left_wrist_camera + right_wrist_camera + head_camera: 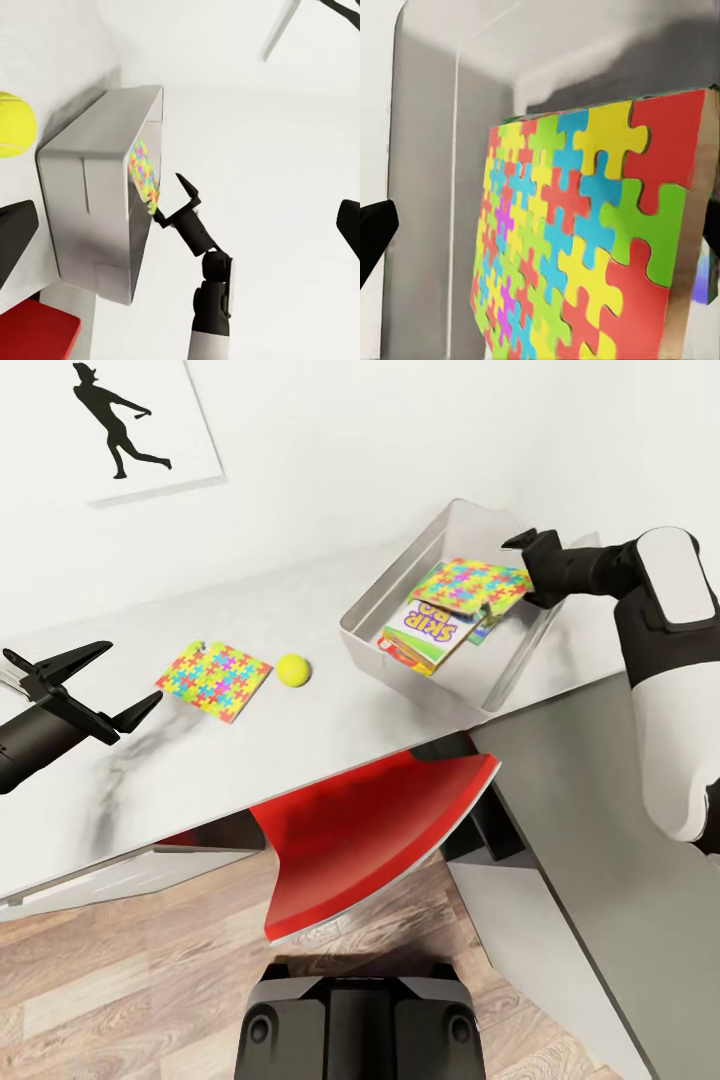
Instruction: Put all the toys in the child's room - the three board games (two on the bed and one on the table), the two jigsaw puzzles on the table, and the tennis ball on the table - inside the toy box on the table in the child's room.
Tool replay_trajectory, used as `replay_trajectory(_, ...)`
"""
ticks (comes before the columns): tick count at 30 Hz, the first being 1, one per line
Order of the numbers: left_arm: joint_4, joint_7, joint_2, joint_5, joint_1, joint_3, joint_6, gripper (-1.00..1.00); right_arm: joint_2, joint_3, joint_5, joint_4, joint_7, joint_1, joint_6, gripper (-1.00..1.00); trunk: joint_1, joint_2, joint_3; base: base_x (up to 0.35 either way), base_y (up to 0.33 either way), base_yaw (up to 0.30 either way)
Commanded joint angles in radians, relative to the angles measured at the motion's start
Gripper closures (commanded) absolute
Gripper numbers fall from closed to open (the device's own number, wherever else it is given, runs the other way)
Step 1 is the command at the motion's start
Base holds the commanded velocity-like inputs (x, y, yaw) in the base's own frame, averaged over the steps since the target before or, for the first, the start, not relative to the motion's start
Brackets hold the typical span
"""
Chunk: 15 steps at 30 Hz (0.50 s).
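Head view: right gripper [527, 572] fingers spread beside jigsaw puzzle [470, 585] in toy box [400, 575]; left gripper [100, 685] spread wide.

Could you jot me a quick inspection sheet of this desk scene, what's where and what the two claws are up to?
Surface: pale marbled table.
Job's things: toy box holds game boxes; one jigsaw puzzle at the right gripper over them; second puzzle and tennis ball on the table.
Clutter: nothing seen.
Grippers: left gripper open above the table; right one's grasp unclear.
Cables: nothing seen.
Surroundings: red chair, wall poster.
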Motion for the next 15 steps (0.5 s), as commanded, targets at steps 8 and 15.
replay_trajectory(8, 0.000, 0.010, 0.000, 0.010, -0.001, 0.001, 0.004, -1.00, 0.001, 0.003, -0.010, -0.026, -0.014, -0.002, 0.000, -1.00, 0.001, -0.002, -0.001, 0.000, 0.000, 0.000)
replay_trajectory(15, 0.000, 0.009, 0.000, 0.010, -0.001, 0.001, 0.004, -1.00, 0.002, 0.004, -0.010, -0.065, -0.016, -0.003, 0.007, -1.00, 0.001, -0.002, -0.001, 0.000, 0.000, 0.000)
